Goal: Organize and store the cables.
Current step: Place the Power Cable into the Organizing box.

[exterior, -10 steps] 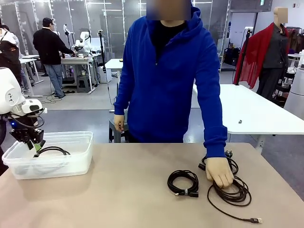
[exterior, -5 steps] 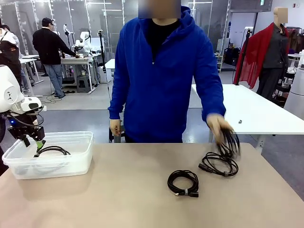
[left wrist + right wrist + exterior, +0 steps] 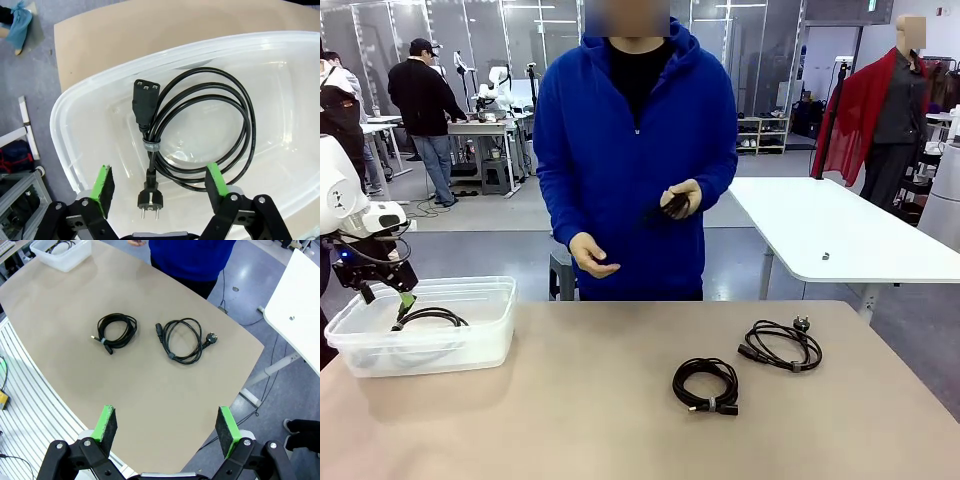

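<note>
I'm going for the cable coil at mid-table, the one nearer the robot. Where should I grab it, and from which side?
Grip the coil at its tie, on the edge nearest the robot, where the windings are bunched into one bundle. It lies flat on the table, so come straight down from above. Put one of the fingers inside the loop and one outside, then close across the bundle.

Bin (image 3: 470, 350) holds one coil (image 3: 432, 317); middle coil (image 3: 705, 363) and right coil (image 3: 752, 351) lie on table (image 3: 570, 420).
</note>
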`<state>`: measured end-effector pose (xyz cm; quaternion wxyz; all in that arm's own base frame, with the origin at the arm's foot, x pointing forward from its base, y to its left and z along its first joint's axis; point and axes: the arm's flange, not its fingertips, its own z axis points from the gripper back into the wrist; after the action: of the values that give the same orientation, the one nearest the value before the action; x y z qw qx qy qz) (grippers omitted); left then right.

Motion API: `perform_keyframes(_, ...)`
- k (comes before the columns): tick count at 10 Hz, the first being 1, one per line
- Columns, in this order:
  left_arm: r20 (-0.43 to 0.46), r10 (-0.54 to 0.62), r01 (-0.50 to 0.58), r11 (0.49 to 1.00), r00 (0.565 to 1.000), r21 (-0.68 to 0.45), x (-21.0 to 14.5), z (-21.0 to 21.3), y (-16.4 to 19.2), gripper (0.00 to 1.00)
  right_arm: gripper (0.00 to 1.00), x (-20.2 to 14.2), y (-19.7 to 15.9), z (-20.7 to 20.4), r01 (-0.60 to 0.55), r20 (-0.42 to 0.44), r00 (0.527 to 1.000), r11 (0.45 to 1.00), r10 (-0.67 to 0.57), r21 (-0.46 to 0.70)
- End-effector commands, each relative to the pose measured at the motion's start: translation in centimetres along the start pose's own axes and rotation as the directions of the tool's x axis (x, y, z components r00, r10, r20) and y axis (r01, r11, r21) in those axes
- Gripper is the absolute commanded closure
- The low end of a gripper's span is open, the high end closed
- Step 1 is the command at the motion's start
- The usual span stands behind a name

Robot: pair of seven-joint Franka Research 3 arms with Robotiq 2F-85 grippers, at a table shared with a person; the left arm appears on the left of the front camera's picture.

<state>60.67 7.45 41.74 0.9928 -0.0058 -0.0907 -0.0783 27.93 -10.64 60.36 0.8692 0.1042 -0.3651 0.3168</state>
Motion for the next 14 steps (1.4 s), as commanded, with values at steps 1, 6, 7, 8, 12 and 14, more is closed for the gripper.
perform_keyframes(1,0.025,-0.008,0.008,1.0,1.0,0.019,-1.2,0.4,-0.2,0.0,0.0,-0.1,-0.1,0.0,0.002,0.001,1.0,1.0,-0.002,0.001)
perform_keyframes(6,0.052,-0.081,0.08,0.997,0.995,0.013,-2.3,3.5,-0.2,0.0,0.0,-0.1,-0.1,0.0,0.002,0.001,1.0,1.0,-0.002,0.001)
perform_keyframes(7,0.06,-0.111,0.109,0.994,0.992,0.027,-2.9,4.4,-0.9,0.0,0.0,-0.1,-0.1,0.0,0.002,0.001,1.0,1.0,-0.002,0.001)
perform_keyframes(8,0.06,-0.157,0.155,0.987,0.986,0.036,-3.6,5.2,-1.9,0.0,0.0,-0.1,-0.1,0.0,0.002,0.001,1.0,1.0,-0.002,0.001)
perform_keyframes(12,0.11,-0.299,0.293,0.953,0.948,0.072,-6.9,8.0,-6.1,0.0,0.0,-0.1,-0.1,0.0,0.002,0.001,1.0,1.0,-0.002,0.001)
perform_keyframes(14,0.119,-0.353,0.348,0.936,0.928,0.058,-8.8,10.1,-8.3,0.0,0.0,-0.1,-0.1,0.0,0.002,0.001,1.0,1.0,-0.002,0.001)
